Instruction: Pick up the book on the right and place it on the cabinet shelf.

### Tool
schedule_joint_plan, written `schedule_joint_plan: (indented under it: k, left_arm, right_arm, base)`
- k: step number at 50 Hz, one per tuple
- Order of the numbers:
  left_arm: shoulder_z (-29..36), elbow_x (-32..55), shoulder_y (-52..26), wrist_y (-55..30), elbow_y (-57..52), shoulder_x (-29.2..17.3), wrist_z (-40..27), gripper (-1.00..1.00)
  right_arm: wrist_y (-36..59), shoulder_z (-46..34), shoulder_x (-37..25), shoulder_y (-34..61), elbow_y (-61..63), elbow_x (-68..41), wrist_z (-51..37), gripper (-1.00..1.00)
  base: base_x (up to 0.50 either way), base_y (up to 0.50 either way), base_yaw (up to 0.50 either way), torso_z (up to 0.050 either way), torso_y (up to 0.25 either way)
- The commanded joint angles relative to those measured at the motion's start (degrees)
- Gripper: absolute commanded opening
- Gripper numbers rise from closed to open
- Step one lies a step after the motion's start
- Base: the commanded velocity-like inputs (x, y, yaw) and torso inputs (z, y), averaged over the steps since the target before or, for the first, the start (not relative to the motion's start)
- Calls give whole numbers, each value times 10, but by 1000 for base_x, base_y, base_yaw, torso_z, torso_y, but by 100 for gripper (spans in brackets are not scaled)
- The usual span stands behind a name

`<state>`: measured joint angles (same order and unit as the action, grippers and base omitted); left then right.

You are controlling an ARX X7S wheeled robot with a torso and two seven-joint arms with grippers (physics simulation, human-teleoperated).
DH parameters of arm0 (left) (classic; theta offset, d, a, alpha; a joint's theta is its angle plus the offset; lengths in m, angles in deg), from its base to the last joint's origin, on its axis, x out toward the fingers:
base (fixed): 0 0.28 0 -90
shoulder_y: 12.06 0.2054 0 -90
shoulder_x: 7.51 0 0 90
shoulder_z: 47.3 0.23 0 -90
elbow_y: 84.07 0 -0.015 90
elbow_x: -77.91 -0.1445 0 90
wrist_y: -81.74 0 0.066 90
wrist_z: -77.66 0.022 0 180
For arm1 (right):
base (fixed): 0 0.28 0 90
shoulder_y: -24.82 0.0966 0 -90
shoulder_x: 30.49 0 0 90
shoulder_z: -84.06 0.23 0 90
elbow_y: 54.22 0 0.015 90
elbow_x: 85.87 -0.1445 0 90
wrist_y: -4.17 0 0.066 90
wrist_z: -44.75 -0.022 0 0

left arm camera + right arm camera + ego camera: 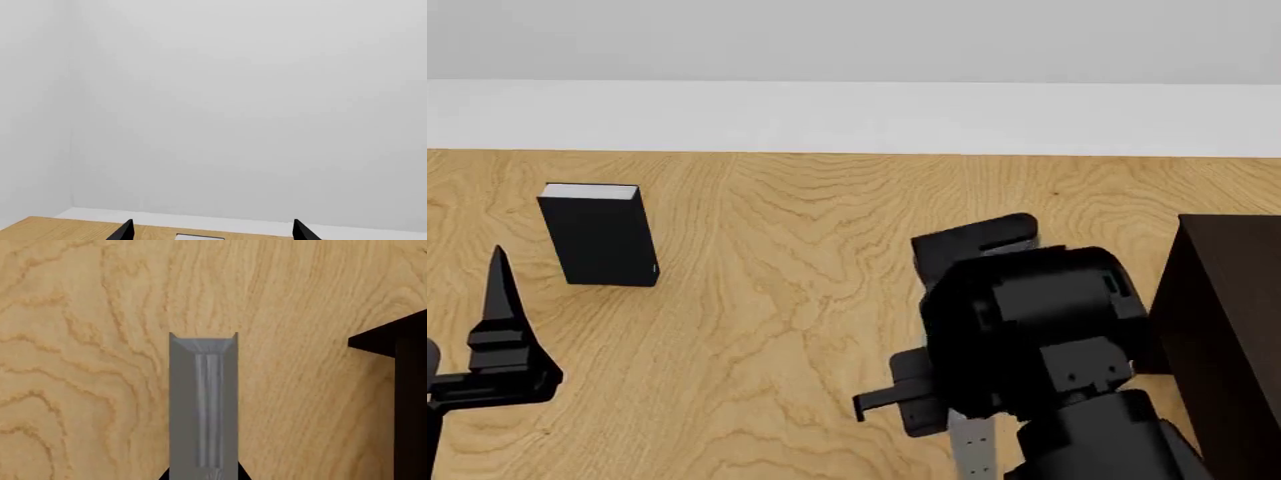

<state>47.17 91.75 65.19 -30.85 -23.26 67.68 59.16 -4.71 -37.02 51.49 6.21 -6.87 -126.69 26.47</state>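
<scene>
Item: grey book, upright between the right end effector tips, apparently gripped, near the dark cabinet. Left end effector spread, empty. Handling advice: lift vertically, keep level, clear the cabinet edge before shelving.

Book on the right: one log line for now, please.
book: in right gripper; left gripper: open; cabinet: book not placed
</scene>
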Motion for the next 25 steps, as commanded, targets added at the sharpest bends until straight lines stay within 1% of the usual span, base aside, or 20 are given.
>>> schedule_joint_plan:
  k: [1, 6, 8, 12, 13, 16, 18, 19, 23, 25]
  left_arm:
    - [0, 5, -1, -1, -1, -3, -3, 100]
    - [-3, 9, -2, 2, 3, -3, -2, 100]
    - [-9, 16, -2, -5, -5, -5, -4, 100]
    - [-11, 20, -8, -1, 5, -3, -3, 100]
    - [-12, 22, -9, -4, 5, -3, -3, 100]
    - [-13, 24, -13, 0, 13, -3, -2, 100]
    - [-14, 26, -15, -5, 9, -3, -4, 100]
    - [-14, 27, -18, -4, 14, -3, -3, 100]
    - [-10, 26, -27, 0, 32, 0, -1, 100]
    - [-7, 25, -29, 7, 43, 1, 2, 100]
  right_arm:
    - [30, -12, 7, -8, 71, 34, -87, -100]
    - [-1, -58, 25, -7, 50, 49, -68, -100]
    - [-23, -82, 38, -1, 21, 70, -72, -100]
    - [-42, -100, 56, -5, 3, 87, -87, -100]
    - [-52, -116, 66, -3, -18, 101, -94, -100]
    - [-88, -146, 79, 0, -58, 98, -89, -100]
    - [-104, -183, 80, 8, -79, 60, -128, -100]
    - [-111, -217, 80, 14, -93, 29, -151, -100]
    - [-169, -320, 80, 30, -129, -90, -195, -100]
    - [-198, -386, 80, 34, -146, -150, -217, -100]
  base:
    - [0, 0, 0, 0, 0]
    - [0, 0, 1, 0, 0]
    - [0, 0, 0, 0, 0]
    - [0, 0, 0, 0, 3]
    - [0, 0, 0, 0, 0]
    - [0, 0, 1, 0, 0]
    - [0, 0, 0, 0, 0]
    - [0, 0, 0, 0, 0]
    - [0, 0, 0, 0, 3]
    - [0, 0, 0, 0, 0]
